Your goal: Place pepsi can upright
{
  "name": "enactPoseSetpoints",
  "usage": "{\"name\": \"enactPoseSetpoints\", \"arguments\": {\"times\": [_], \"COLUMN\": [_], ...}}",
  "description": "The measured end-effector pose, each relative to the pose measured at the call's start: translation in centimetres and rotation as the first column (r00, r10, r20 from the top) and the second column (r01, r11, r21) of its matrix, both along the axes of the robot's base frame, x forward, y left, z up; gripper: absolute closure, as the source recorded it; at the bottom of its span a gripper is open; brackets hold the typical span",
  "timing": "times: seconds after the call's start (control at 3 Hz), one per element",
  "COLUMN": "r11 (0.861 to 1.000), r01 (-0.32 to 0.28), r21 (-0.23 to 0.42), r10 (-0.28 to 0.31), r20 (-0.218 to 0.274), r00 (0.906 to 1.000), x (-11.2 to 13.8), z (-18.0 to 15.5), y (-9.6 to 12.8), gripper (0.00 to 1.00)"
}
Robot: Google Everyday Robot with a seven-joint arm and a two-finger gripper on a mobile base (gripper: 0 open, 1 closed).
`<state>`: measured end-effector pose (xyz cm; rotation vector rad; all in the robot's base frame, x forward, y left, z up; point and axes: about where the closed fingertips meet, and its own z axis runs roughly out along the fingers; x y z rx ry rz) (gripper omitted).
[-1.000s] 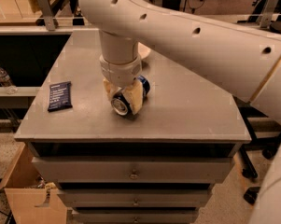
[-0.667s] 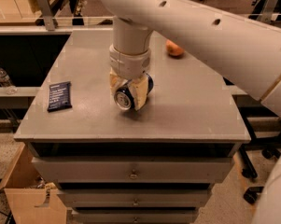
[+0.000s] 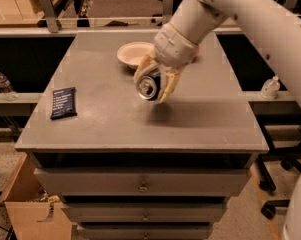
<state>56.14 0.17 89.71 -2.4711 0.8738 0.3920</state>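
The pepsi can (image 3: 151, 86) is a small blue can with a silver end facing the camera. It is held on its side, tilted, clear above the grey table top (image 3: 115, 119). My gripper (image 3: 154, 83) is shut on the pepsi can, with one pale finger (image 3: 142, 69) on its left and another on its right. The white arm comes in from the upper right. The can's shadow lies on the table just below and to the right of it.
A white bowl (image 3: 132, 53) sits on the table behind the gripper. A flat dark blue snack bar wrapper (image 3: 64, 102) lies near the table's left edge. Drawers (image 3: 142, 181) are below the top. A water bottle (image 3: 1, 81) stands at far left, another (image 3: 270, 88) at right.
The gripper has lifted the pepsi can off the table and raised it. The arm has swung up and right, uncovering the white bowl. The orange barely shows.
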Motion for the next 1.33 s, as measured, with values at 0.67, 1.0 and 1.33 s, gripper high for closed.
{"name": "enactPoseSetpoints", "arguments": {"times": [0.67,1.0,1.33], "r11": [0.976,0.943,0.876], "r01": [0.108,0.257,0.389], "r21": [0.191,0.213,0.284], "r10": [-0.091,-0.239,-0.376], "r20": [-0.095,-0.105,-0.101], "r00": [0.9913,0.9652,0.9211], "x": [0.3,0.0,0.3], "z": [1.1,2.6,4.6], "y": [-0.2,0.4,1.7], "gripper": [1.0,1.0,1.0]}}
